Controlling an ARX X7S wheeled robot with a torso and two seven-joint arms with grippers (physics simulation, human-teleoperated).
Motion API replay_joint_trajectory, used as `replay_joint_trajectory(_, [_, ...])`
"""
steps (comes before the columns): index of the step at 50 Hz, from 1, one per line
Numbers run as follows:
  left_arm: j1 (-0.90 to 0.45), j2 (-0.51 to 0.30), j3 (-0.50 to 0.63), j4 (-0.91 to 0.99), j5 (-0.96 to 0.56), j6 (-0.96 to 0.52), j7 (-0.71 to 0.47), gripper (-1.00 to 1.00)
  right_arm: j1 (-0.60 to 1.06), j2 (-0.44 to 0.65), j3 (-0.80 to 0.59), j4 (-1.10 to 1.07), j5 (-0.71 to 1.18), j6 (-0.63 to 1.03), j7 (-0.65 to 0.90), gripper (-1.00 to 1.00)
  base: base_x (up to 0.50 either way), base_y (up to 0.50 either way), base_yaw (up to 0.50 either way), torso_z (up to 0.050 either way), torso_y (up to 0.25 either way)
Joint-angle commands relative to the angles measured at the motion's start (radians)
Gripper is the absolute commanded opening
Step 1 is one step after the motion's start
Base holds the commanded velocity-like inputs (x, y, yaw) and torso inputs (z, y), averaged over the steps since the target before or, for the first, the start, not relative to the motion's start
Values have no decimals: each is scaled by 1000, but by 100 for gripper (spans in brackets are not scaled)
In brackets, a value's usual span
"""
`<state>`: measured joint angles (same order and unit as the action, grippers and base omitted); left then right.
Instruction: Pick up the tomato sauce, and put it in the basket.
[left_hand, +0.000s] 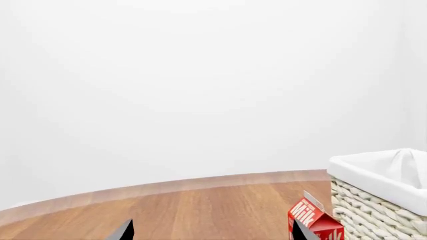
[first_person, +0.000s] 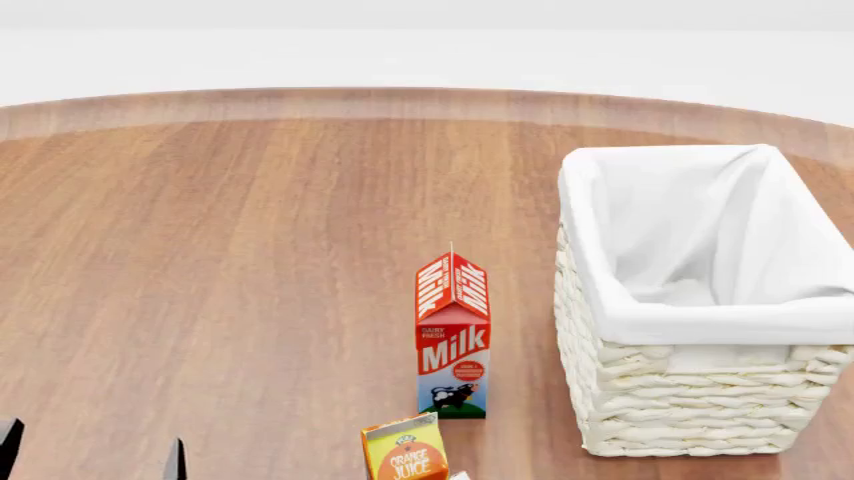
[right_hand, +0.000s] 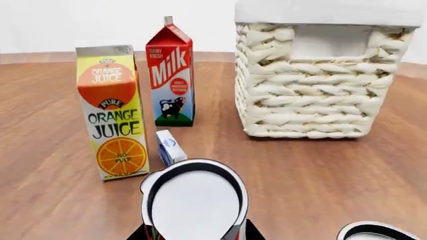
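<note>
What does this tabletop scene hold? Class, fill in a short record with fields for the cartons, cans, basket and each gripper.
table: wooden
basket: upright, white lining, nothing seen inside
milk carton: upright, beside the basket, not touching
orange juice carton: upright, nearer the robot than the milk
tomato sauce: pale top shows; label mostly hidden
second can: only its rim shows
left gripper: open, empty
right gripper: fingers either side of the tomato sauce; grip unclear

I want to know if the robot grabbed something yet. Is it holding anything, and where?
Left gripper: open, holding nothing. Right gripper: its dark fingers flank the pale-topped can low on its sides; whether they grip it cannot be told.
</note>
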<state>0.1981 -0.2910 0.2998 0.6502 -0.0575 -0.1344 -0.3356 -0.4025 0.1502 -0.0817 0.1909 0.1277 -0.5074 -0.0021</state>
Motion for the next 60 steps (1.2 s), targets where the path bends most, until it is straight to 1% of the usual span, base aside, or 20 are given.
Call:
replay_joint_trajectory(1, [-2,-7,5,1,-4,0,-7,100,-96,32,24,-307,1,45,49,-100,0,0,0,0,0])
replay_joint_trajectory(7, [-4,-10,4,2,-10,-1,-10,100,-146,54,36,-462,21,89,67,-100,0,0,0,0,0])
replay_joint_trajectory(14, [-4,-14,6,1,-12,1,-15,100,-171,69,59,-563,35,105,91,-100,0,0,0,0,0])
replay_joint_trajectory(28, [-9,-19,14,-6,-16,1,-20,100,-88,109,112,-751,41,220,149,-100,0,0,0,0,0])
replay_joint_trajectory(36, [-11,-22,17,-8,-20,1,-23,100,30,140,146,-813,60,325,184,-100,0,0,0,0,0])
replay_joint_trajectory(39, [-11,-23,18,-7,-21,0,-25,100,115,168,165,-863,86,419,205,-100,0,0,0,0,0])
replay_joint_trajectory(46, [-13,-26,18,-9,-27,1,-28,100,250,205,172,-912,106,550,232,-100,0,0,0,0,1])
replay_joint_trajectory(55, [-16,-28,23,-16,-28,2,-32,100,511,248,166,-912,174,754,266,-100,0,0,0,0,0])
replay_joint_trajectory(60, [-19,-28,26,-24,-31,3,-32,100,600,249,146,-870,187,806,272,-100,0,0,0,0,0])
